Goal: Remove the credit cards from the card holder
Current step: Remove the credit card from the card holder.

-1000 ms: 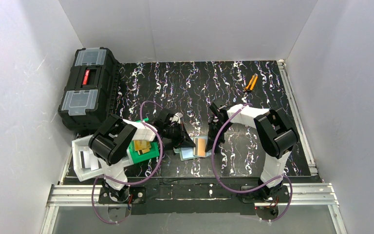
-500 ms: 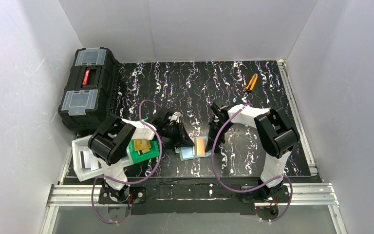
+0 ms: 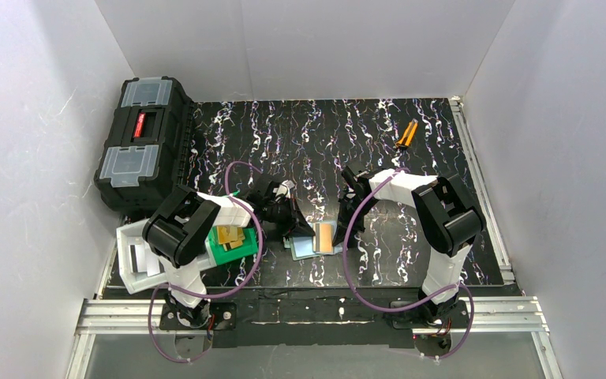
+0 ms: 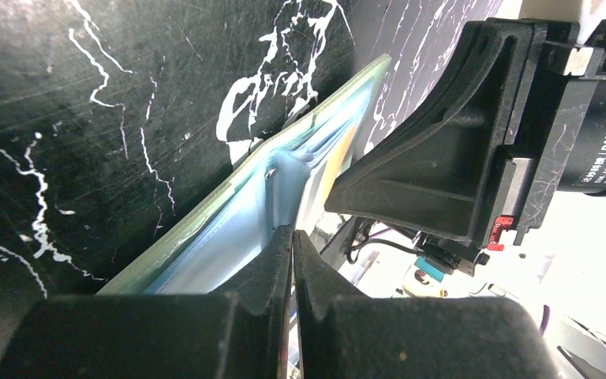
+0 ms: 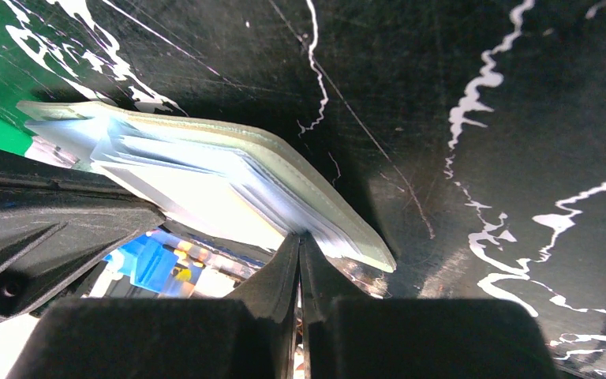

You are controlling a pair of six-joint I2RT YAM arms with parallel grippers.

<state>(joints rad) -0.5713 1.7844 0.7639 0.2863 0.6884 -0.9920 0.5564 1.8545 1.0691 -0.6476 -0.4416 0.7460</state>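
Left jaws are shut, fingertips (image 4: 274, 268) pressed together with no gap. The tips sit right against the pale blue inner panel of the card holder (image 4: 229, 229); we can't tell if they pinch any of it. Right jaws are shut too, and their tips touch the holder's pale inner layers on its 3 o'clock side, with nothing visibly clamped between them. From the top view, the holder lies open and inside up on the counter (image 3: 316, 142), towards the counter's 6 o'clock edge, between the left arm (image 3: 181, 225) and the right arm (image 3: 446, 213). An orange credit card (image 3: 326, 237) lies on the holder's 3 o'clock panel, and the bare blue panel is at 9 o'clock of it. We can't tell whether the card is still partly in its pocket. At 9 o'clock of the holder, near it, is a green bin (image 3: 241, 254) with gold cards (image 3: 230, 236) inside. A white bin (image 3: 130, 237) sits further out at 9 o'clock, touching the green one. A black toolbox (image 3: 144, 142) is at 10 o'clock, well apart. An orange-handled tool (image 3: 406, 134) lies on the counter at 1 o'clock, also well apart.
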